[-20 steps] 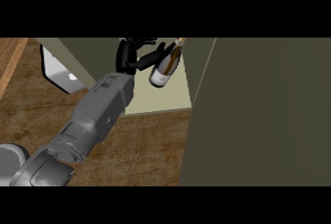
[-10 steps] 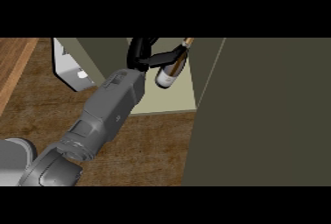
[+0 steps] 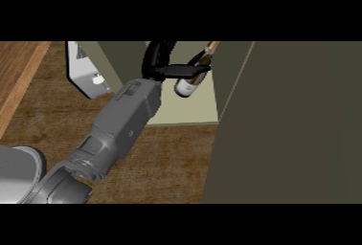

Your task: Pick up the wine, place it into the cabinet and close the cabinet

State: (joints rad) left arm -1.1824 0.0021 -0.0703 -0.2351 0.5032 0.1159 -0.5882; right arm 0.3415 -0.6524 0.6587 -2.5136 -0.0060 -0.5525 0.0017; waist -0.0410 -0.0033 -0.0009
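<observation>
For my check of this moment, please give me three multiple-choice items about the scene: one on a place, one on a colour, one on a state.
1. Where is the wine bottle?
A. on the pale cabinet floor
B. lying on the wooden counter
C. beside the white panel

2. What colour is the hand?
A. white
B. black
C. green

3. What is the hand doing?
A. resting open
B. curled, holding nothing
C. curled round the bottle

Answers: 1 A, the bottle stands inside the opening, on the pale floor; 2 B, its fingers are black against the grey forearm; 3 A, the fingers are open, not round the bottle.
</observation>
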